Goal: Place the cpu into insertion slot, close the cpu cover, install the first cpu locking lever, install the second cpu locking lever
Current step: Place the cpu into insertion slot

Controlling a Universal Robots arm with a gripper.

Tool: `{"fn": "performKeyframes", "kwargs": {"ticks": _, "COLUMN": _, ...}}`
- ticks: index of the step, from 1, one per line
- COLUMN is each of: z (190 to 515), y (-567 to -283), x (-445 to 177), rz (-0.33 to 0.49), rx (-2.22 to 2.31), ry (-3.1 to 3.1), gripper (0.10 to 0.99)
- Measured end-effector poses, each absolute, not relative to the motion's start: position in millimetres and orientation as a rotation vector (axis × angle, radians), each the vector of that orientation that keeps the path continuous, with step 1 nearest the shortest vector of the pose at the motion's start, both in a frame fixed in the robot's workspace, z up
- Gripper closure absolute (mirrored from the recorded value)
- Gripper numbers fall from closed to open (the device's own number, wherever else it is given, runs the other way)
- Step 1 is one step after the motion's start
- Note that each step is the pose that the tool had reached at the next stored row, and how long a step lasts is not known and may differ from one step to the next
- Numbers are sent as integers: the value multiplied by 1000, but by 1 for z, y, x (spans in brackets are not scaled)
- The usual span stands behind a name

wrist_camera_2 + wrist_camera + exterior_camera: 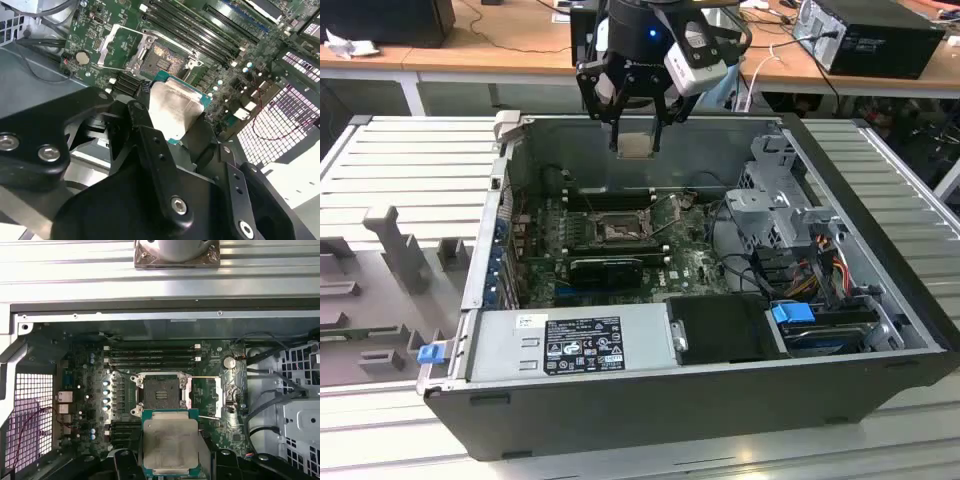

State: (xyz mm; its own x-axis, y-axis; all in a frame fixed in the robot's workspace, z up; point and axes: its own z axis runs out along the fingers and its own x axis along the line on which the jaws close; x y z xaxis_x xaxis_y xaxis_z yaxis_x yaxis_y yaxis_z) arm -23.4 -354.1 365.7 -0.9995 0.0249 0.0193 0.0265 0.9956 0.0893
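Observation:
My gripper (635,135) hangs above the open computer case's far wall, shut on the cpu (636,146), a flat pale square chip. In both wrist views the cpu (177,107) (171,442) sits between my black fingers (142,125), well above the board. The insertion slot (617,232) (161,391) (162,56) lies bare on the green motherboard, a dark square with a metal rim. The cpu cover (104,47) (226,395), a silvery frame, stands flipped open beside the slot. Thin locking levers (205,377) stick out loose next to it.
A power supply (575,345) fills the case's near side and a drive cage (790,220) with cables takes the exterior view's right. Memory slots (152,352) run beside the socket. Grey fixtures (400,250) lie on the ribbed table. Another computer (880,35) sits on the desks behind.

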Motion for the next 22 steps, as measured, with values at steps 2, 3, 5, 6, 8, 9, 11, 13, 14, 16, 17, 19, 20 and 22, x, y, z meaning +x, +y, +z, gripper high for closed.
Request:
{"fn": "performKeyframes", "kwargs": {"ticks": 2, "z": 365, "y": -354, "x": -23, "rz": -140, "rx": -162, "ry": -3120, "gripper": 553}}
{"fn": "performKeyframes", "kwargs": {"ticks": 3, "z": 365, "y": -354, "x": -23, "rz": -140, "rx": -181, "ry": -3119, "gripper": 553}}
{"fn": "performKeyframes", "kwargs": {"ticks": 5, "z": 365, "y": -354, "x": -23, "rz": -140, "rx": -198, "ry": -3119, "gripper": 553}}
{"fn": "performKeyframes", "kwargs": {"ticks": 6, "z": 365, "y": -354, "x": -23, "rz": -140, "rx": -204, "ry": -3118, "gripper": 553}}
{"fn": "performKeyframes", "kwargs": {"ticks": 8, "z": 365, "y": -354, "x": -24, "rz": -140, "rx": -217, "ry": -3118, "gripper": 553}}
{"fn": "performKeyframes", "kwargs": {"ticks": 9, "z": 365, "y": -354, "x": -24, "rz": -140, "rx": -221, "ry": -3118, "gripper": 553}}
{"fn": "performKeyframes", "kwargs": {"ticks": 11, "z": 365, "y": -354, "x": -24, "rz": -140, "rx": -227, "ry": -3117, "gripper": 553}}
{"fn": "performKeyframes", "kwargs": {"ticks": 13, "z": 365, "y": -354, "x": -23, "rz": -141, "rx": -233, "ry": -3117, "gripper": 553}}
{"fn": "performKeyframes", "kwargs": {"ticks": 14, "z": 365, "y": -354, "x": -23, "rz": -141, "rx": -236, "ry": -3117, "gripper": 553}}
{"fn": "performKeyframes", "kwargs": {"ticks": 16, "z": 365, "y": -354, "x": -24, "rz": -141, "rx": -242, "ry": -3117, "gripper": 553}}
{"fn": "performKeyframes", "kwargs": {"ticks": 17, "z": 365, "y": -354, "x": -23, "rz": -141, "rx": -246, "ry": -3116, "gripper": 553}}
{"fn": "performKeyframes", "kwargs": {"ticks": 19, "z": 365, "y": -354, "x": -24, "rz": -141, "rx": -253, "ry": -3116, "gripper": 553}}
{"fn": "performKeyframes", "kwargs": {"ticks": 20, "z": 365, "y": -354, "x": -24, "rz": -141, "rx": -260, "ry": -3116, "gripper": 553}}
{"fn": "performKeyframes", "kwargs": {"ticks": 22, "z": 365, "y": -354, "x": -24, "rz": -141, "rx": -275, "ry": -3115, "gripper": 553}}
